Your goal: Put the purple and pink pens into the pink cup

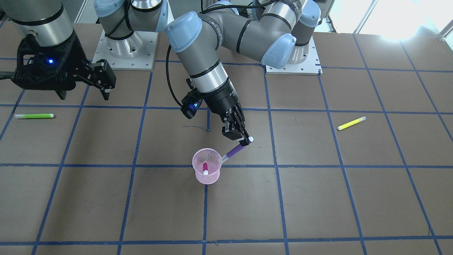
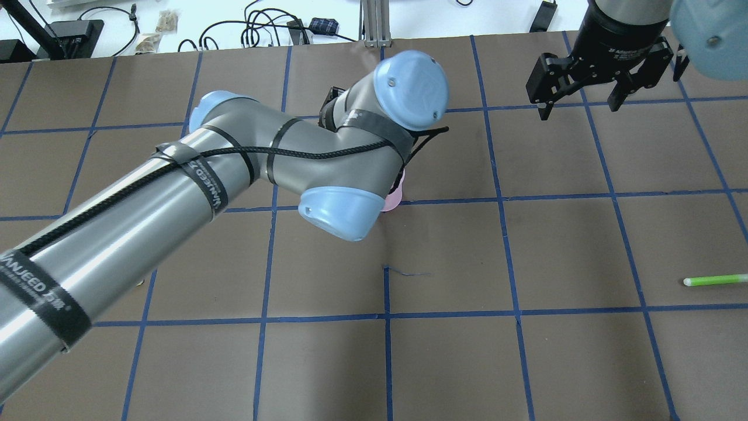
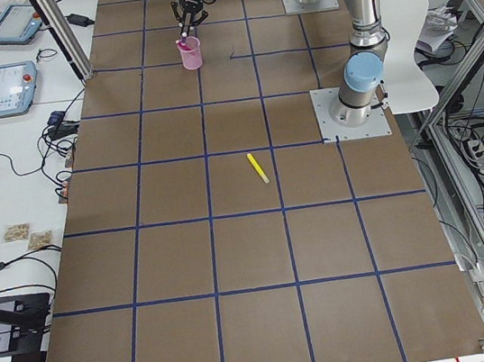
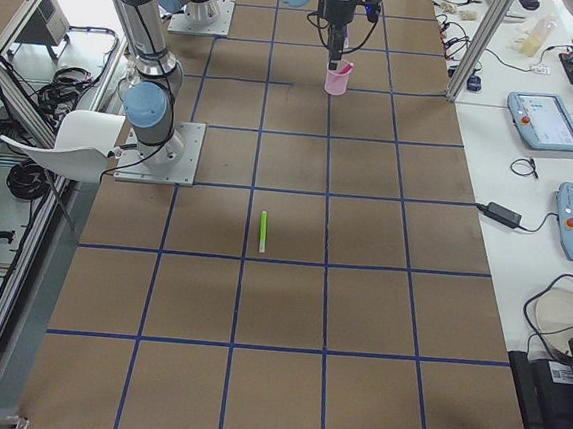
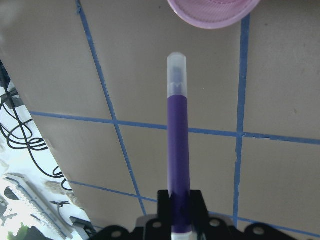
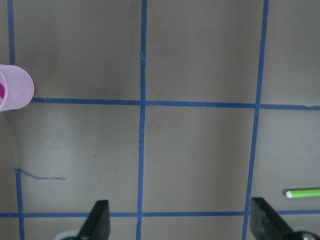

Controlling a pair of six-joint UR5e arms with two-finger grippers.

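Observation:
The pink mesh cup (image 1: 206,166) stands upright near the table's middle. The pink pen (image 1: 205,168) stands inside it. My left gripper (image 1: 245,141) is shut on the purple pen (image 1: 234,151) near its back end and holds it slanted, with its clear-capped tip at the cup's rim. The left wrist view shows the purple pen (image 5: 177,150) between the fingers, pointing at the cup (image 5: 212,12). My right gripper (image 1: 101,79) is open and empty, hovering well away from the cup; its fingers (image 6: 100,220) stand wide apart. In the overhead view my left arm hides most of the cup (image 2: 394,199).
A green pen (image 1: 33,115) lies on the table on my right side, also seen in the right wrist view (image 6: 304,193). A yellow pen (image 1: 351,123) lies on my left side. The table has brown paper with blue tape lines.

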